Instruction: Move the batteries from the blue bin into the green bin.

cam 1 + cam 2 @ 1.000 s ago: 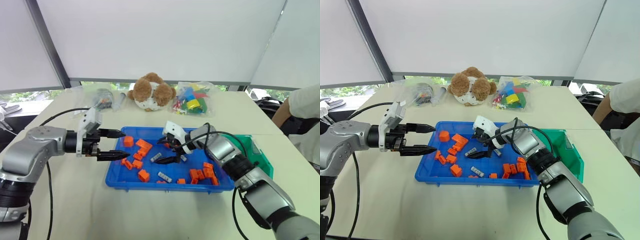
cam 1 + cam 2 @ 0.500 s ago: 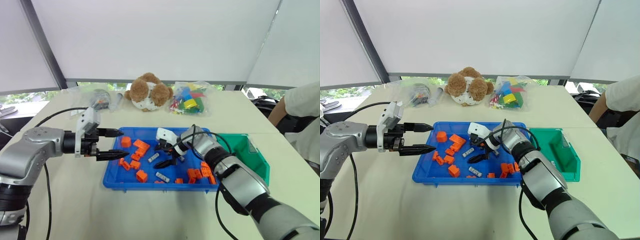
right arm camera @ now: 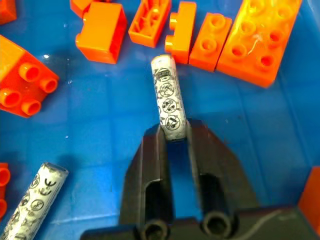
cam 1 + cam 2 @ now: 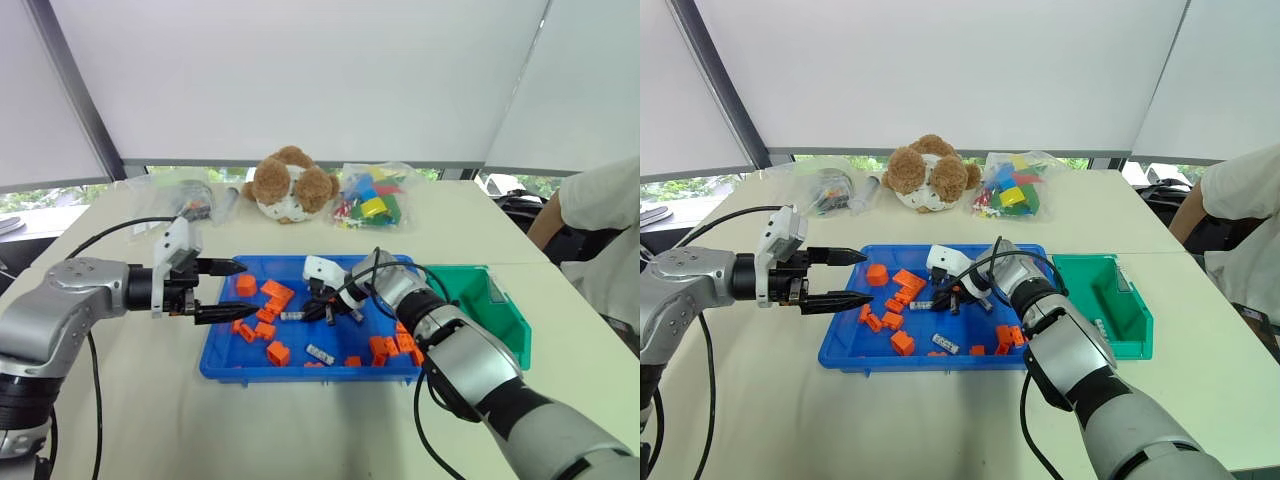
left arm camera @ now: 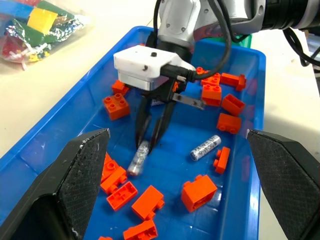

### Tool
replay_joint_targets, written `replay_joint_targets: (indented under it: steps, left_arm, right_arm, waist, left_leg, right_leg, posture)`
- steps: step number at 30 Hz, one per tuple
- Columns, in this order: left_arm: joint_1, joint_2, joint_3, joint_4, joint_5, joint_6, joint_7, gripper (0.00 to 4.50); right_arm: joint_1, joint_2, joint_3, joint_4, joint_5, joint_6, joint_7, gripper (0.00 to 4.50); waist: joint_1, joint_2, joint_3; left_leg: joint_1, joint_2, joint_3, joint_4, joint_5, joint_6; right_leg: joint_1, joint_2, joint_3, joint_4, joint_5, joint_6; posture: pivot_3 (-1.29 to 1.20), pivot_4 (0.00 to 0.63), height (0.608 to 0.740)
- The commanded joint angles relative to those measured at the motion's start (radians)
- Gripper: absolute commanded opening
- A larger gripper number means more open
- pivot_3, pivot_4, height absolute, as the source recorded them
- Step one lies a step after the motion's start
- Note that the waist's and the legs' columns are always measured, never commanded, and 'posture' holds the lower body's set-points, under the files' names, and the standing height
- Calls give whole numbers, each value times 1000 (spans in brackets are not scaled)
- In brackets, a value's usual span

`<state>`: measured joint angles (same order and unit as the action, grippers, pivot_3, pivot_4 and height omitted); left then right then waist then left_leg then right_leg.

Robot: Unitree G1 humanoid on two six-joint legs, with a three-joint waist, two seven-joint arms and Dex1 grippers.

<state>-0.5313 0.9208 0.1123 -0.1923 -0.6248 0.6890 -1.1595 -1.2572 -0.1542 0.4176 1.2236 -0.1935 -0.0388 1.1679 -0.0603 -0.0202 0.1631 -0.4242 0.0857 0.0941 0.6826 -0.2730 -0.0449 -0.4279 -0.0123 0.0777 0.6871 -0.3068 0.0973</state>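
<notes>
1. I see my right pincer (image 3: 175, 131) down inside the blue bin (image 4: 220, 350), its 2 black fingers (image 3: 150, 165) pinching 1 end of a battery (image 3: 168, 97) that lies on the bin floor.
2. My left pincer (image 4: 238, 290) hangs spread over the left edge of the blue bin, with nothing between its fingers.
3. A second battery (image 5: 205, 147) lies just beside the pinched one, and I make out another battery (image 4: 321, 353) nearer the bin's near wall.
4. Orange blocks (image 4: 280, 295) are scattered around the batteries across the bin floor.
5. The green bin (image 4: 500, 320) stands on the worktop (image 4: 150, 420), touching the blue bin's right side.
6. At the far side sit a plush bear (image 4: 290, 185) and a bag of coloured blocks (image 4: 372, 197).
</notes>
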Motion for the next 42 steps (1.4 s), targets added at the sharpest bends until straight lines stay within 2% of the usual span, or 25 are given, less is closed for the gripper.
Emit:
replay_joint_targets:
  steps: [1, 3, 5, 11, 15, 18, 22, 30, 31, 32, 38, 42]
  left_arm:
    - [-2, -2, 39, -24, -23, -12, 6, 4500]
    - [-1, -4, 36, -23, -24, -14, 8, 4500]
    - [1, -8, 32, -20, -24, -19, 9, 4500]
    - [-14, -29, 7, 5, -15, -39, -1, 4500]
    - [-32, -51, -22, 33, -4, -59, -16, 4500]
    - [-52, -69, -45, 60, 11, -76, -32, 4500]
    - [-83, -92, -70, 93, 27, -98, -50, 4500]
    - [-118, -115, -92, 131, 52, -119, -69, 4500]
    - [-119, -116, -92, 132, 54, -119, -71, 4500]
    - [-118, -115, -91, 131, 55, -119, -72, 4500]
    - [-111, -108, -84, 120, 53, -113, -67, 4500]
    - [-109, -105, -80, 117, 52, -110, -64, 4500]
  right_arm:
    - [10, -20, -12, -9, -24, -4, 2, 68]
    - [26, -62, -44, -72, 5, 9, 29, 68]
    - [73, -129, -83, -216, 45, 55, 72, 68]
    - [375, -433, -268, -984, 169, 416, 122, 68]
    - [551, -644, -444, -1272, 206, 621, 69, 68]
    - [632, -756, -556, -1348, 228, 721, 25, 68]
    - [760, -859, -631, -1354, 230, 730, -13, 68]
    - [859, -911, -631, -1294, 235, 682, -76, 68]
    - [860, -911, -631, -1291, 242, 682, -79, 1030]
    - [857, -912, -630, -1291, 249, 685, -83, 1406]
    - [800, -926, -617, -1312, 298, 677, -81, 4434]
    - [681, -875, -564, -1378, 389, 728, -54, 4434]
  waist:
    - [0, 0, 0]
    - [1, 0, 0]
    - [8, 0, 0]
    - [25, 0, 0]
    - [36, 0, 0]
    - [39, 0, 0]
    - [46, 0, 0]
    - [46, 0, 0]
    - [46, 0, 0]
    - [46, 0, 0]
    - [47, 0, 0]
    - [42, 1, 0]
  left_leg:
    - [0, 0, 0, 0, 0, 0]
    - [0, 0, 0, 0, 0, 0]
    - [-1, 0, -1, 0, 0, 0]
    - [-2, -1, -3, 0, 0, 0]
    - [-2, -1, -3, 0, -2, 3]
    - [-1, -1, -1, 0, -3, 5]
    - [-1, -1, -1, 0, -3, 5]
    - [0, -1, 0, 0, -3, 5]
    - [0, -1, 0, 0, -3, 5]
    - [-1, -1, 0, 0, -3, 5]
    - [-1, -1, 0, 0, -3, 5]
    - [0, -1, 0, 0, -3, 5]
  right_leg:
    - [0, 0, 0, 0, 0, 0]
    - [0, 0, 0, 0, 0, 0]
    - [0, -1, -1, 0, 0, 0]
    - [0, -1, -1, -1, 0, 0]
    - [0, -1, -1, -2, 0, 0]
    - [0, 0, 1, -3, 0, 0]
    - [1, 1, 1, -3, 0, 0]
    - [1, 1, 2, -3, 0, 0]
    - [1, 1, 2, -3, 0, 0]
    - [1, 1, 2, -3, 0, 0]
    - [1, 1, 2, -3, 0, 0]
    - [1, 1, 2, -3, 0, 0]
  posture:
    - [0, 150, 733]
    - [0, 150, 733]
    - [0, 150, 733]
    - [0, 150, 733]
    - [0, 150, 733]
    - [0, 150, 733]
    - [0, 150, 733]
    - [0, 150, 733]
    - [0, 150, 733]
    - [0, 150, 733]
    - [0, 150, 733]
    - [0, 150, 733]
